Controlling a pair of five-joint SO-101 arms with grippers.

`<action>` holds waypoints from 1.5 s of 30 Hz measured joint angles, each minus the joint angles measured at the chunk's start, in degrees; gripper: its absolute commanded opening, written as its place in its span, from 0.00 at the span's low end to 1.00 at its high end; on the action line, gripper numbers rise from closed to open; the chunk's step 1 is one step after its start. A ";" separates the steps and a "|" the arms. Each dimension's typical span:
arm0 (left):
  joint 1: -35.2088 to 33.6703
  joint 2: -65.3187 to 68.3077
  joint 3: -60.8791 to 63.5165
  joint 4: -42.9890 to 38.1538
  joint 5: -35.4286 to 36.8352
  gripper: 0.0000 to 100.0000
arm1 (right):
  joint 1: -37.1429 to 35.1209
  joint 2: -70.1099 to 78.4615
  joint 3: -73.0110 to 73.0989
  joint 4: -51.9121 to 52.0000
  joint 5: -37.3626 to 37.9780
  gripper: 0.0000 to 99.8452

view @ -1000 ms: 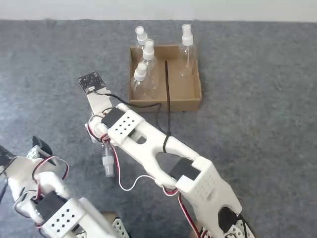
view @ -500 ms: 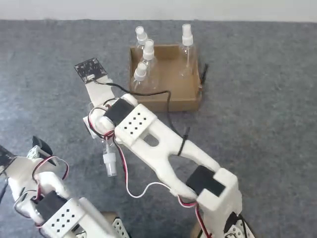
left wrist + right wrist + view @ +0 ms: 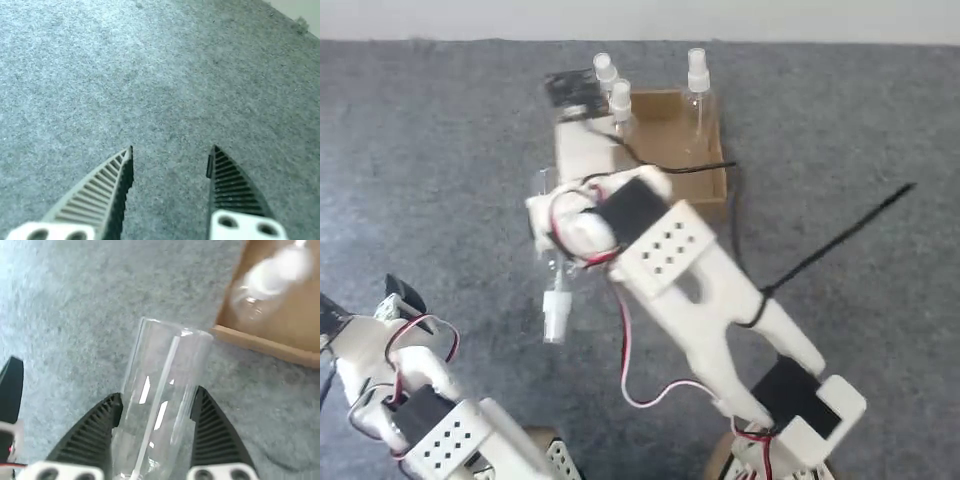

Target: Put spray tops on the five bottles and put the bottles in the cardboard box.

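Swinging away from the open desk, the right arm has carried its bottle [image 3: 556,305] toward the cardboard box [image 3: 665,125], and its wrist now sits over the box's near-left part, while the left arm [image 3: 400,370] has stayed at the near-left corner of the desk [image 3: 840,120]. In the right wrist view the right end effector [image 3: 157,395] pinches the clear body of that bottle [image 3: 160,370] between its two ribbed fingers [image 3: 95,425], with a corner of the box [image 3: 260,342] just beyond and a blurred spray-topped bottle inside it. From above, the held bottle lies tilted just off the box's left side, its white spray top pointing toward the near edge of the desk. One far-right bottle [image 3: 697,80] stands upright in the box, and two far-left bottles [image 3: 619,100] rise at its back left, all with spray tops on. The left end effector [image 3: 172,155] is partly open over bare grey covering, gripping nothing.
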 measured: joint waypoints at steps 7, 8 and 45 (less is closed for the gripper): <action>0.00 0.00 0.00 0.00 0.00 0.23 | 6.33 -2.73 0.00 5.71 -7.12 0.01; 0.00 0.00 0.00 0.00 0.00 0.23 | 6.86 -3.08 0.00 6.24 -7.38 0.01; 31.21 -0.44 -26.29 26.99 -9.41 0.33 | 15.91 -35.08 37.63 -21.54 -7.82 0.01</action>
